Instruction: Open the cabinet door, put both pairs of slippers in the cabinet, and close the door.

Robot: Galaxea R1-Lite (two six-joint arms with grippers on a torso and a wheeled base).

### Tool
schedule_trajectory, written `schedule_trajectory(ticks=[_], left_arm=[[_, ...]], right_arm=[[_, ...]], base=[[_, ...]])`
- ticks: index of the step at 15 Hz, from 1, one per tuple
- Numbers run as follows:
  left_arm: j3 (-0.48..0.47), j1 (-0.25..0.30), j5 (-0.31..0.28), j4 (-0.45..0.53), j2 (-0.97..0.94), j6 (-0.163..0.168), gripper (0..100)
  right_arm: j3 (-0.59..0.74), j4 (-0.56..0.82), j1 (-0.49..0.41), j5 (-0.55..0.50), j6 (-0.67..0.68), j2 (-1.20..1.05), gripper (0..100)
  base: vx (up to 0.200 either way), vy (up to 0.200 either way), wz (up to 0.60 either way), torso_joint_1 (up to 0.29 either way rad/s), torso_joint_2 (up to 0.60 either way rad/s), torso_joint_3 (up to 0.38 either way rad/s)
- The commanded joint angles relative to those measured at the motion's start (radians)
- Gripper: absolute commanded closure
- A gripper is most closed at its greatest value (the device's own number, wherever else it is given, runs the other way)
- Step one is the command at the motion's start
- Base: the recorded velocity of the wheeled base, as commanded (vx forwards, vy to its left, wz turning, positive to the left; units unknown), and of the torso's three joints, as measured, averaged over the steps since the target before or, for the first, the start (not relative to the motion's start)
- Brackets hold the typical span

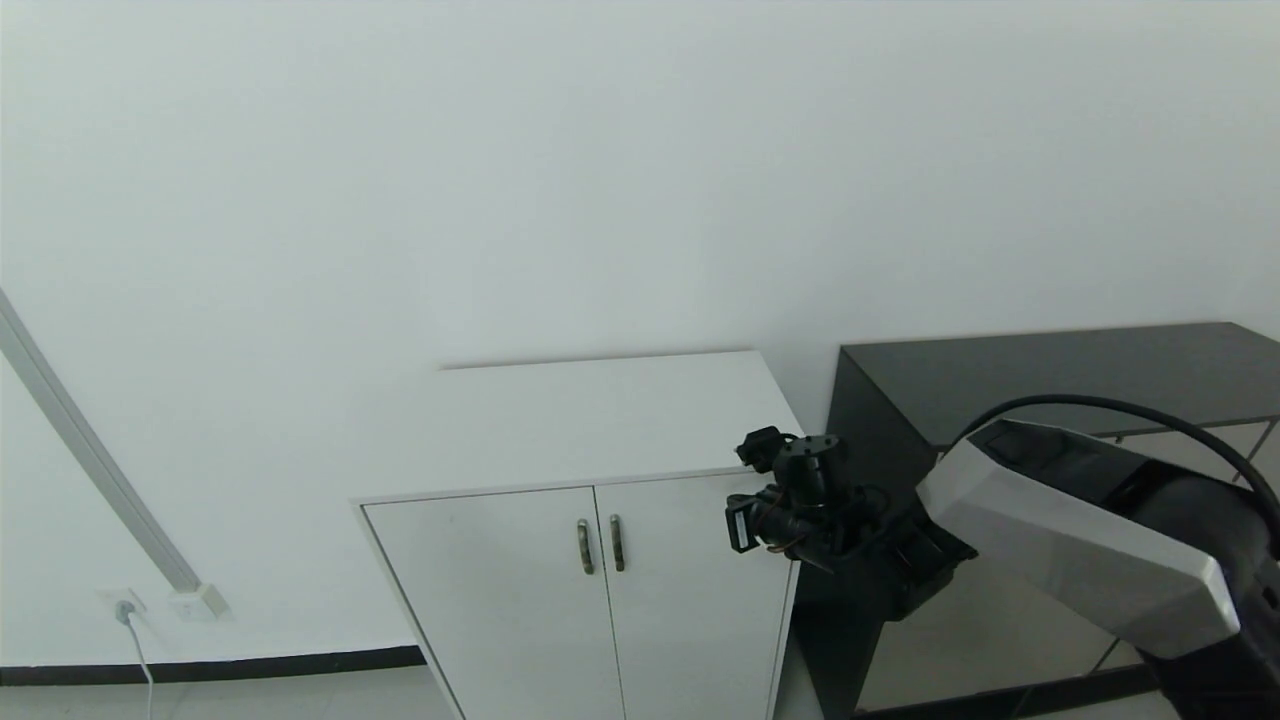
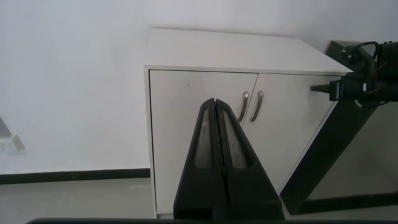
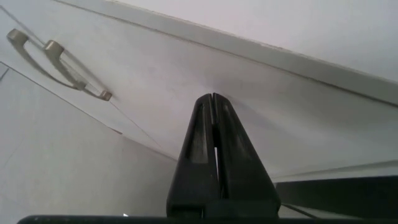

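A white two-door cabinet (image 1: 600, 420) stands against the wall with both doors shut. Its two metal handles (image 1: 601, 545) meet at the centre seam. My right gripper (image 1: 738, 525) is shut with nothing in it, and hovers just in front of the right door (image 1: 690, 610) near its upper outer corner. In the right wrist view the right gripper (image 3: 212, 98) points at the door face (image 3: 155, 81), with the handles (image 3: 59, 62) off to one side. My left gripper (image 2: 214, 102) is shut and empty, held back from the cabinet (image 2: 236, 53) and facing its left door.
A black cabinet (image 1: 1060, 370) stands close beside the white one on the right. On the left wall are a grey slanted conduit (image 1: 80, 440) and a socket with a plugged-in cable (image 1: 122, 607). Bare floor (image 2: 74, 196) lies in front of the cabinet.
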Motion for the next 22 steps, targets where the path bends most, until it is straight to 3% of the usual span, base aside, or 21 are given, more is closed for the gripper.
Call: schedule_trajectory(ticks=[1,8,10,12,22], left_arm=[[0.0,-0.001,0.0,0.0,0.001,0.0,100],[0.0,-0.001,-0.003,0.0,0.001,0.001,100],[0.0,0.0,-0.003,0.0,0.001,0.001,100],[0.0,0.0,-0.003,0.0,0.001,0.001,100],[0.0,0.0,-0.003,0.0,0.001,0.0,100]], right_arm=[[0.137,-0.029,-0.016,0.001,0.001,-0.119,100],[0.565,-0.076,-0.108,-0.018,0.011,-0.458,100],[0.625,-0.079,-0.139,-0.15,0.011,-0.501,100],[0.713,-0.101,-0.171,-0.202,0.012,-0.557,100],[1.168,-0.179,-0.229,-0.203,0.006,-0.962,100]], base=[[0.0,0.0,0.0,0.0,0.0,0.0],[0.0,0.0,0.0,0.0,0.0,0.0],[0.0,0.0,0.0,0.0,0.0,0.0],[0.0,0.0,0.0,0.0,0.0,0.0],[0.0,0.0,0.0,0.0,0.0,0.0]])
